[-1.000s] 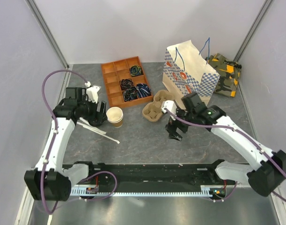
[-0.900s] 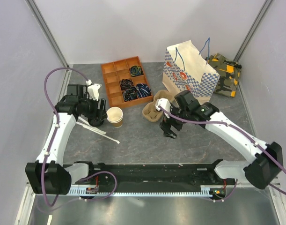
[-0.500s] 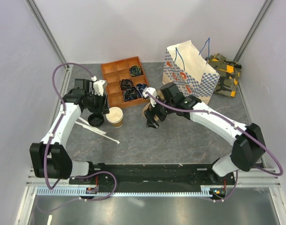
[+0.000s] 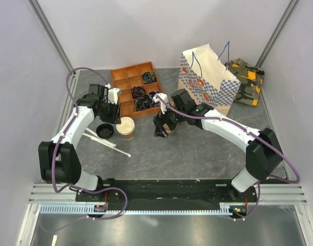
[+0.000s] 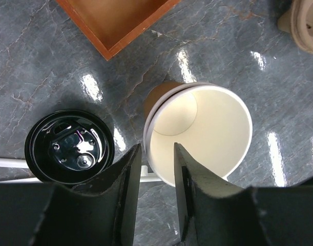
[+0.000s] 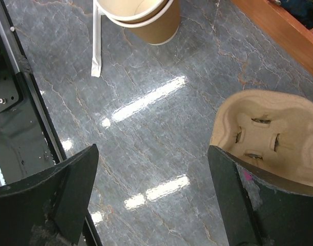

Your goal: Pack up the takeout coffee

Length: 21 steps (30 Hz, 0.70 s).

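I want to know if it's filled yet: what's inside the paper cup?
In the cup only a bare cream wall and bottom show, no liquid. A finger of the left claw covers part of the inside by the rim.

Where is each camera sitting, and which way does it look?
Top external: above, behind the bases, looking down at the table; left arm and right arm show.
Left wrist: on its arm, looking down past the left tool at the lidless paper cup and black lid.
Right wrist: on its arm, looking down past the right tool at the cup carrier.
Shared: both wrist views show the cup.
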Each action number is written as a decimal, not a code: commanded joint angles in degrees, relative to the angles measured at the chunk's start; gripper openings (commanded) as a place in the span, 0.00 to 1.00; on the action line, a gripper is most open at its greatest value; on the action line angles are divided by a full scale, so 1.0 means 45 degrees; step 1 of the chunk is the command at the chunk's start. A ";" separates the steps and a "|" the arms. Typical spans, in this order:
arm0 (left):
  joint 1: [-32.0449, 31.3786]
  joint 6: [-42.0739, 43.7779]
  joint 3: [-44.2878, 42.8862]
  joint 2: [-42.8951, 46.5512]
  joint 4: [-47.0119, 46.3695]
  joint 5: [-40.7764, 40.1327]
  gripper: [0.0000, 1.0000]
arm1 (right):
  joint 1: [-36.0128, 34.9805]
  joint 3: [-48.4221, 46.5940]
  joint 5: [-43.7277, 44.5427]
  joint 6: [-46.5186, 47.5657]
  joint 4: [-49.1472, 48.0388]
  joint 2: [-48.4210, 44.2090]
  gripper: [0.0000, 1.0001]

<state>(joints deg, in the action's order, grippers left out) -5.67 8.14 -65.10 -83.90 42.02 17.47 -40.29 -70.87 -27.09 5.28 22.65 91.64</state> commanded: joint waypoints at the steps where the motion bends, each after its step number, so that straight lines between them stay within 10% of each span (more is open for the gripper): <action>1: -0.0068 -0.0325 -0.0435 -0.0164 -0.0373 -0.0348 0.38 | -0.0031 -0.0384 -0.0230 -0.0274 -0.0562 -0.0168 0.97; 14: -0.0165 -0.0364 -0.0865 -0.0242 0.0329 0.0023 0.04 | -0.0050 -0.0130 -0.0015 -0.0274 -0.0912 -0.0032 0.97; 21: -0.0126 -0.0383 -0.1216 -0.0282 0.0779 0.0549 0.02 | -0.0050 -0.0344 -0.0288 -0.0898 -0.1733 0.0728 0.98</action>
<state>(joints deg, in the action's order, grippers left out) -6.20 7.55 -67.81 -84.77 44.18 17.02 -40.29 -70.85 -27.11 3.84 18.70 92.05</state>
